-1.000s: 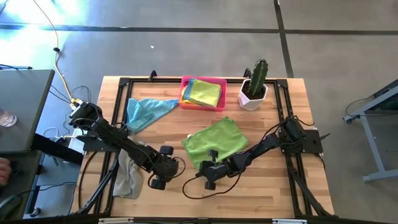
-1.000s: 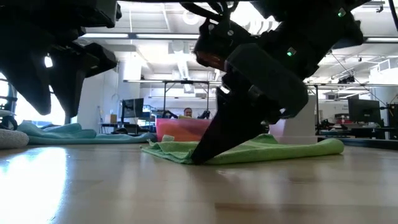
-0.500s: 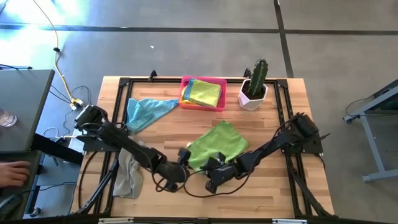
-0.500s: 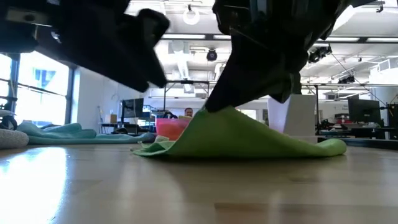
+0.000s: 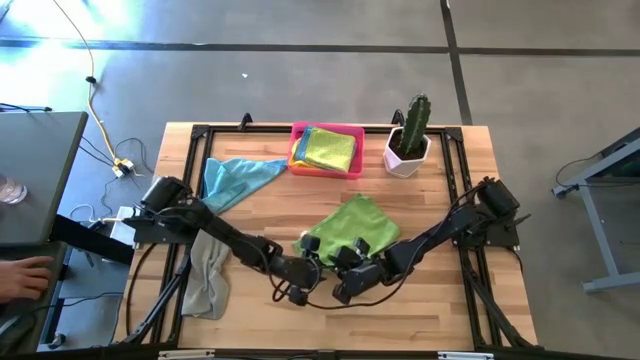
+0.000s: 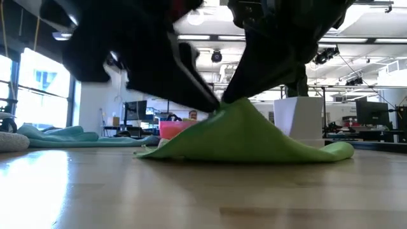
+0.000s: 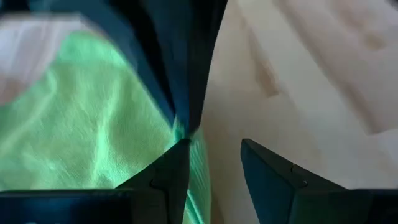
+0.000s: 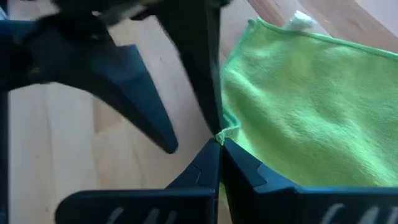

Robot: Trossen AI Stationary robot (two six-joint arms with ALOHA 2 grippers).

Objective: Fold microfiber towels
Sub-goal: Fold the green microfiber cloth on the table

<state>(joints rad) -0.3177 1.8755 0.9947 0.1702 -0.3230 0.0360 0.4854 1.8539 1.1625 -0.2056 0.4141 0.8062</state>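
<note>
Wooden boards make up the table [image 5: 250,210], which fills the middle of the high view, with grey floor all around it. Near the middle of the table lies the lime green towel [image 5: 352,225]. One edge of it is pulled up into a little tent in the low view [image 6: 245,133].

It looks soft, light and floppy, so it will bend and sag. An edge or a corner is the best place to hold it.

The right gripper [image 8: 219,142] is pinched tight on the towel's edge. The left gripper [image 7: 214,152] is right next to it, its fingers apart and nothing between them.

Farther out, a blue towel [image 5: 235,178] lies at the upper left. A grey towel [image 5: 208,280] lies at the lower left. More towels sit in the pink tray [image 5: 354,131] at the top, beside a cactus in a white pot [image 5: 409,135].

No words or labels can be read.
</note>
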